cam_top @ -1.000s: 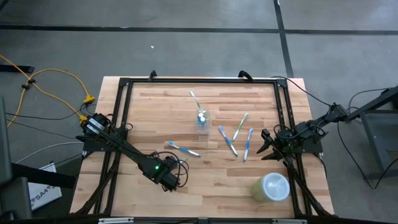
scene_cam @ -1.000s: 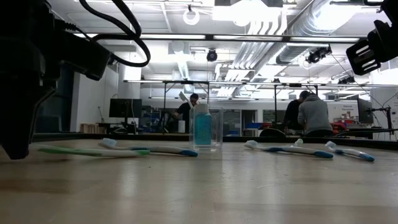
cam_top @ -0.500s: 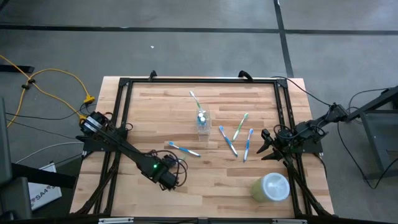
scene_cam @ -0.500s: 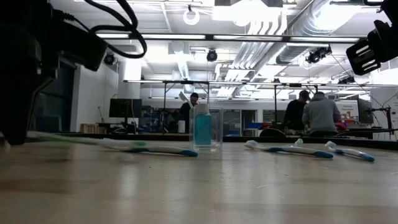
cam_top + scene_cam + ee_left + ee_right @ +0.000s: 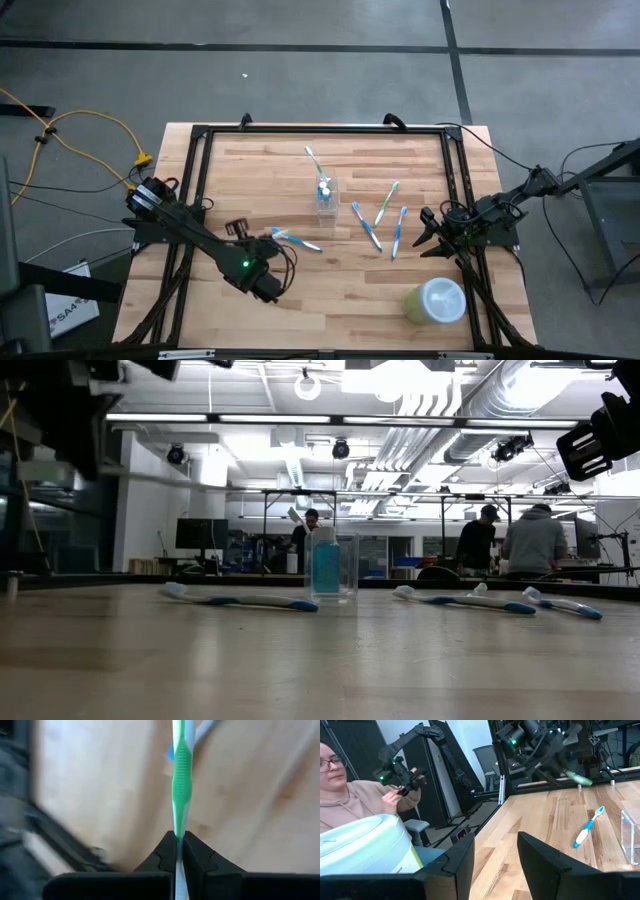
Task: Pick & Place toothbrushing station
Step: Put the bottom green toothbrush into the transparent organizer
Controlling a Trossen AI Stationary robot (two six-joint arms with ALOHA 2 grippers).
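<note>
The left pincer [image 5: 178, 842] is pinching a green toothbrush [image 5: 181, 775] by one end, its slim moulded plastic handle running straight out along the fingers' line, lifted above the wooden desk [image 5: 330, 290]; the right pincer [image 5: 428, 236] is waiting with fingers spread at the desk's right edge; the clear square plastic cup [image 5: 325, 195] is standing upright mid-desk; a blue toothbrush [image 5: 296, 239] is lying flat just beside the left arm, pointing slantwise across the planks.
</note>
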